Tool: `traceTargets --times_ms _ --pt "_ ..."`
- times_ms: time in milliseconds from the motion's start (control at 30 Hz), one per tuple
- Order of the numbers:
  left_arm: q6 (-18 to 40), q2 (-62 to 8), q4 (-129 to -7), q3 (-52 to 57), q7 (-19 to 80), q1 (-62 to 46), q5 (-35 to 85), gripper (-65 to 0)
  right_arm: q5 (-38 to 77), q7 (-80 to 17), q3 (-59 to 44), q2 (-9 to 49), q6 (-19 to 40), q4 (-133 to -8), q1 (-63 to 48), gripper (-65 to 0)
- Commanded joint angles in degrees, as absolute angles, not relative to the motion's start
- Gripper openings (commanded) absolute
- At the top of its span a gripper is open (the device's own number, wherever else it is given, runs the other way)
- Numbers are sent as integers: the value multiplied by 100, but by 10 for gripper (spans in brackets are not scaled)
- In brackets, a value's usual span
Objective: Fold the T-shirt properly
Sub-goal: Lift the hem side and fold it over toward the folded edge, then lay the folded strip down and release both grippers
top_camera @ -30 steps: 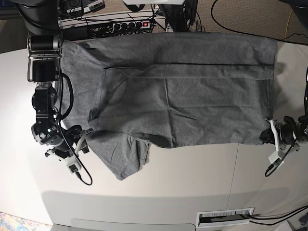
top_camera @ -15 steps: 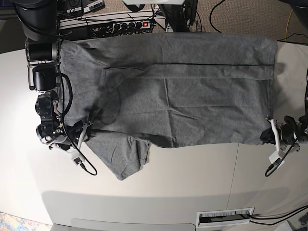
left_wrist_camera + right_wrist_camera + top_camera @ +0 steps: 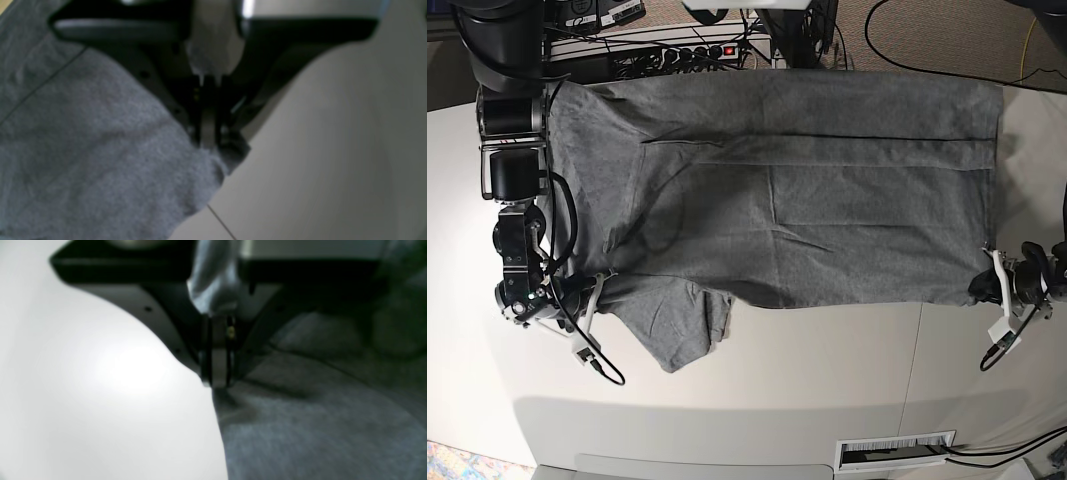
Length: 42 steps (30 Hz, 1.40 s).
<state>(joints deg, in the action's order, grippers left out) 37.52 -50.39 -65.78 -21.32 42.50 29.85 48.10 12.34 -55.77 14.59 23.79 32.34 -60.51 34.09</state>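
At the near edge of the grey T-shirt, my left fingers and right fingers are pinched closed on cloth at opposite corners, above the pale table.

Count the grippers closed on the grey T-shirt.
2. The left gripper pinches the T-shirt at its near corner, on the base view's right; the right gripper pinches its edge on that view's left.

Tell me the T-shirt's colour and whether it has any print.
Heather grey; no print visible on the T-shirt. Shows best in the base view.
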Motion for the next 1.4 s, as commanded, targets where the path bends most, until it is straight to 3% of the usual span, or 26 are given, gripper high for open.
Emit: traceTargets --times_ms 0,500,933,1367 --pt "3760 -5238 -6731 -2071 4187 3142 4895 -650 1396 -5601 1415 2475 3216 -6316 3586 -650" --pt "3756 -5848 -8145 -2071 4556 3140 5024 -650 1796 -6783 1415 2818 3216 -7988 3439 -650" --pt "4000 -6442 -8193 -2071 5531 2816 6547 -650 2075 -7122 1413 3500 3216 -9017 2075 -650" --pt "4000 -6698 -8193 -2071 6204 1704 7644 -650 2062 -7321 578 3544 3216 -9961 729 -650"
